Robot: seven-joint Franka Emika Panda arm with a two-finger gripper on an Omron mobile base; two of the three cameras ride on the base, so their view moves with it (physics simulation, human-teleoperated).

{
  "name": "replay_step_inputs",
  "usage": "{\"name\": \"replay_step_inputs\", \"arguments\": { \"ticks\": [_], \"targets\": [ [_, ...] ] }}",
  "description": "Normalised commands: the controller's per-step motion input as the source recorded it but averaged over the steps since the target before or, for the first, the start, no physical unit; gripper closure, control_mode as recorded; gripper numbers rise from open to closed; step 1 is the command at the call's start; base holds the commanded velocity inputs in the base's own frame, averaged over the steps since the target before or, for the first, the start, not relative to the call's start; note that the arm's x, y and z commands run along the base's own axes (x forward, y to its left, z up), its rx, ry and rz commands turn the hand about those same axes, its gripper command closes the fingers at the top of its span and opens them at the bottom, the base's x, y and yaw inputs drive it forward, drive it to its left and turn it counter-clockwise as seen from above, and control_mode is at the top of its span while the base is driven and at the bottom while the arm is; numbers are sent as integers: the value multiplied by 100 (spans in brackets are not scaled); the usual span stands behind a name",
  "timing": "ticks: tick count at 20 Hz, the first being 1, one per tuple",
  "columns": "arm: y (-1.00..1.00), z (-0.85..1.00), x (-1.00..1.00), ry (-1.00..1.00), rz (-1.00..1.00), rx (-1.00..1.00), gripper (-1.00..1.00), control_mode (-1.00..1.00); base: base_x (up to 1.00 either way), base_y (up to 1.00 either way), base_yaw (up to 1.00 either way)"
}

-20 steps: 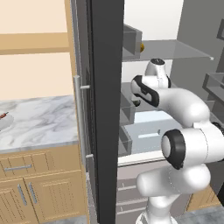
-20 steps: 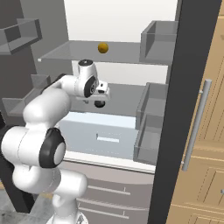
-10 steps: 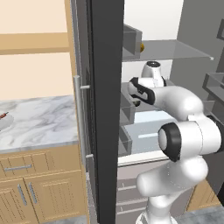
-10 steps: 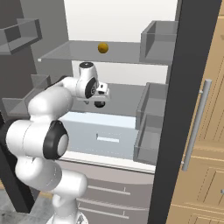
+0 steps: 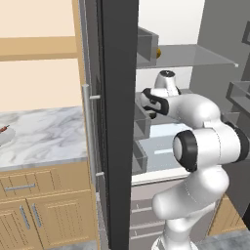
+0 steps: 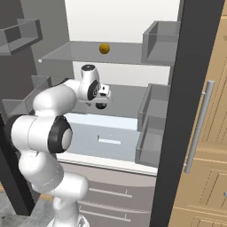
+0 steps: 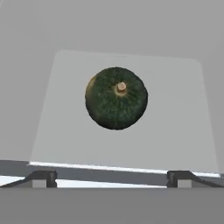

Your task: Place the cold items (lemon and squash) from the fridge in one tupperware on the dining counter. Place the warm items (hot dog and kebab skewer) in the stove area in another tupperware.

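A dark green round squash (image 7: 116, 98) with a tan stem sits on a pale fridge shelf, straight ahead of my gripper (image 7: 111, 177) and apart from it. The fingertips (image 7: 41, 177) stand wide open with nothing between them. In the right base view the gripper (image 6: 101, 104) hangs over the middle shelf inside the open fridge. A yellow lemon (image 6: 104, 48) rests on the glass shelf above the hand; in the left base view the lemon (image 5: 157, 52) peeks out behind a door bin. The hot dog, kebab skewer and tupperware are out of view, except perhaps for something red on a white dish at the counter's far left edge.
The fridge's dark door edge (image 5: 117, 122) stands close to the left of my arm. Grey door bins (image 6: 153, 119) hang at the right, and a drawer (image 6: 106, 139) lies below the shelf. A marble counter (image 5: 44, 132) over wooden cabinets lies left of the fridge.
My arm has unfolded a little and the hand has edged a little further into the fridge. The gripper stays open. The lemon has not moved.
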Motion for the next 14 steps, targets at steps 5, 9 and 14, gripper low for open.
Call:
{"name": "replay_step_inputs", "arguments": {
  "ticks": [5,9,14],
  "targets": [
    [2,-14,25,0,-2,0,-100,-100,0,0,0],
    [2,-14,27,0,-2,0,-100,-100,0,0,0],
    [0,-14,28,0,-2,0,-100,-100,0,0,0]
  ]
}}
